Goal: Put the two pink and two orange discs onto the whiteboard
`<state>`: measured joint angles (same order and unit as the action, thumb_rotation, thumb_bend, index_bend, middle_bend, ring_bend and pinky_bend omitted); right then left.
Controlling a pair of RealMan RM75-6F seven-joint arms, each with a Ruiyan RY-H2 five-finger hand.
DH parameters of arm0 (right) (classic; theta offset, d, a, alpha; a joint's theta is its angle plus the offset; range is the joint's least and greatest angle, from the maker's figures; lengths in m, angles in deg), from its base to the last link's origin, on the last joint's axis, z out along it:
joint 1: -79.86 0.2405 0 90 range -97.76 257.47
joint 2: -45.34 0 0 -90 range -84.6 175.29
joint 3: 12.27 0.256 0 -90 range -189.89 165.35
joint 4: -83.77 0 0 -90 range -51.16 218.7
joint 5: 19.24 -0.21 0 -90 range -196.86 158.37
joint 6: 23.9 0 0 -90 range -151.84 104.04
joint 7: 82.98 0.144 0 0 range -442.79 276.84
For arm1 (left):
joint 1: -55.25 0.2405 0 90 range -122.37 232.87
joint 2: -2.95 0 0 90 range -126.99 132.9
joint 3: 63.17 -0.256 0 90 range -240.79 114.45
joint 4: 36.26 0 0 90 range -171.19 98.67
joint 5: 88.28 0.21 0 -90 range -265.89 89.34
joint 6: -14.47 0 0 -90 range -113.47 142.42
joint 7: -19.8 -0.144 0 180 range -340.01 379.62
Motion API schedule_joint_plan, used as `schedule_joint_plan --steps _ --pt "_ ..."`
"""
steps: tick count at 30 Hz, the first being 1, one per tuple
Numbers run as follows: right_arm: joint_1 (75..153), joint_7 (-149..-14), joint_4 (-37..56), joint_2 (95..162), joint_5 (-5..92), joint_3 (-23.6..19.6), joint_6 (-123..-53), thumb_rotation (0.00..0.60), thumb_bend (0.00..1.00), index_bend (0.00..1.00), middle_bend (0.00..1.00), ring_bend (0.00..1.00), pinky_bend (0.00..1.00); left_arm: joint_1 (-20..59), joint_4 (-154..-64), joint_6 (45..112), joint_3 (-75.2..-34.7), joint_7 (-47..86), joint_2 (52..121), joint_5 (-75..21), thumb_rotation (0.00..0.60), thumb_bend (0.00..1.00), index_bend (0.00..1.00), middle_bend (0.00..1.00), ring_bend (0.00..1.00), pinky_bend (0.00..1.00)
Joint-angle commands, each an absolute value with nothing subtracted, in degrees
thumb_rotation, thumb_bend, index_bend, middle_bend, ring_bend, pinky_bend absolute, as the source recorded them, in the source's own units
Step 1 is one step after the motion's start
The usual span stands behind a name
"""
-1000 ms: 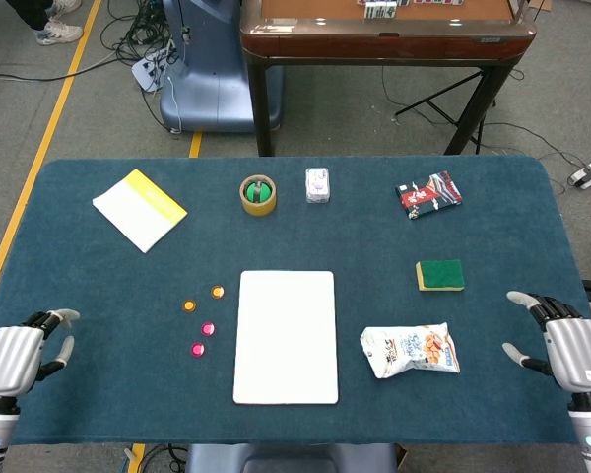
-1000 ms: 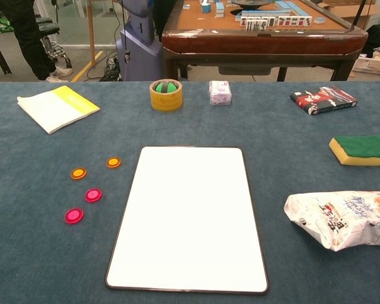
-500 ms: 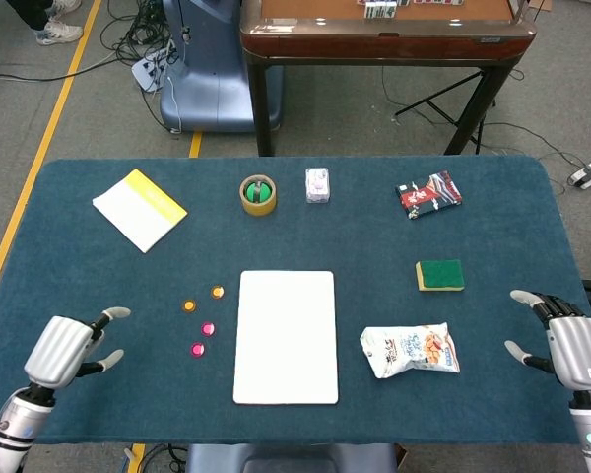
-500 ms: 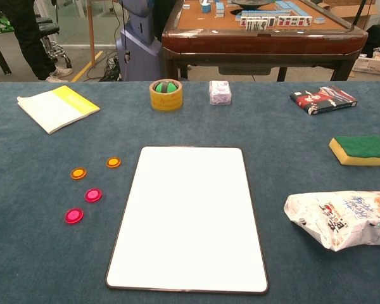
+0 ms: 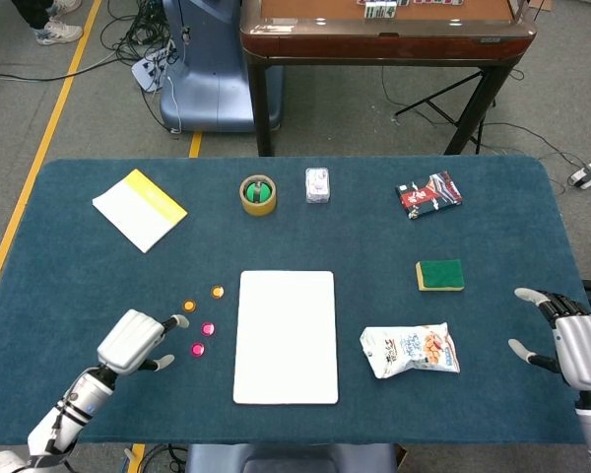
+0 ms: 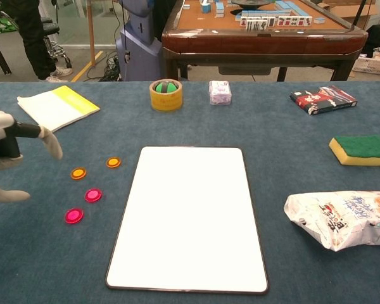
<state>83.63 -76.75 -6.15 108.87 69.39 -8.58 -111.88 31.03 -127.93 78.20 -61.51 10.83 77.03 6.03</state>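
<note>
Pink and orange are what matter, and the left hand (image 5: 138, 340) has just slid in from the tabletop's near-left corner toward them: a second ago it sat at the edge, and now it hovers just at 9 o'clock of the discs, fingers spread apart and holding nothing. In the chest view it has only now come into frame at the left border (image 6: 6, 149). That reads as the start of the first pick (none of the four has been moved yet, by the look of it).

The right hand (image 5: 571, 340) has hardly shifted, waiting open and empty at the near-right edge, well apart from everything.

Nearest the robot lies the near pink disc (image 5: 197, 349), then the second pink disc (image 5: 208, 329) at about 1 o'clock of it, then the left orange disc (image 5: 188, 305), and farthest the right orange disc (image 5: 217, 292). All four lie flat on the blue tabletop (image 5: 79, 276), small, glossy and thin, in a loose cluster just at 9 o'clock of the whiteboard (image 5: 286, 337). The whiteboard itself is bare white, lying flat with its long side running near to far.
</note>
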Motion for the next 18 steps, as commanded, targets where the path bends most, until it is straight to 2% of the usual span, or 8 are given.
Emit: schedule_joint_plan --steps 1,12,18 --pt "83.4 -76.4 -6.1 108.7 69.4 -8.6 -112.2 0.6 0.0 0.28 0.34 0.31 0.4 28.8 -126.6 74.7 -60.6 8.3 79.3 3.2 0.6 0.2 0.46 1.0 1.0 1.0" --pt "83.0 -75.4 -5.9 108.5 69.5 -8.5 -112.7 0.6 0.0 0.28 0.34 0.31 0.4 25.3 -128.4 66.4 -59.4 1.5 80.3 -8.1 0.6 0.2 0.49 1.0 1.0 1.0" --pt "83.1 -75.8 -6.0 108.6 69.5 -8.6 -112.4 0.6 0.0 0.28 0.34 0.31 0.4 24.3 -130.4 64.7 -59.9 -0.9 79.8 -11.8 0.6 0.2 0.49 1.0 1.0 1.0"
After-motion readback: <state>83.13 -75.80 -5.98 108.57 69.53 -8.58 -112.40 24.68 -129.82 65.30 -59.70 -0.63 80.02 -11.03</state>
